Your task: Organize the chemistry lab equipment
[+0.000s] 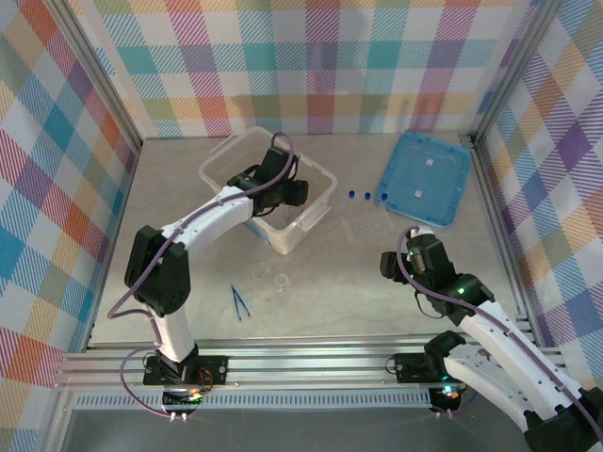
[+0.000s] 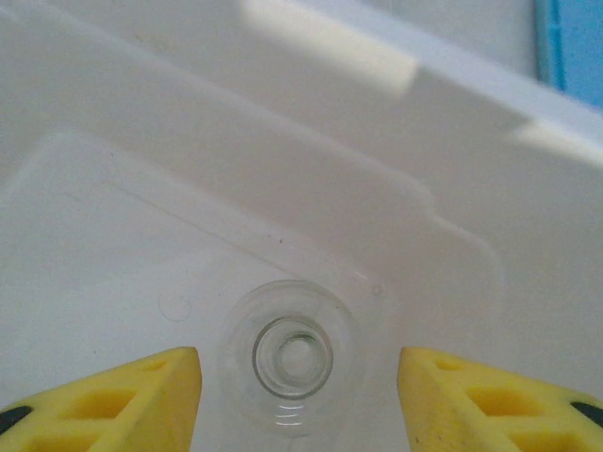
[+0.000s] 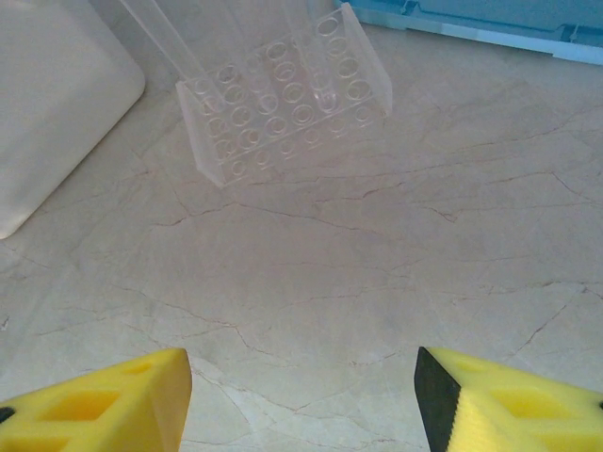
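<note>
Inside the plastic box (image 1: pixel 283 235), the flask (image 2: pixel 292 356) stands, untouched, below the released left tool (image 2: pixel 300 377); a straight upward retreat is advised. The right tool (image 3: pixel 301 363) is held unclenched, empty.

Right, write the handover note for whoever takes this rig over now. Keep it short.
Left gripper: open, above the box, fingers up clear of the flask, not touching it.
Right gripper: open, empty, over bare table.
Done: flask stands on the box floor.
Left: beaker and tweezers lie on the table on the near side of the box; three blue-capped tubes sit beside the blue lid.
</note>
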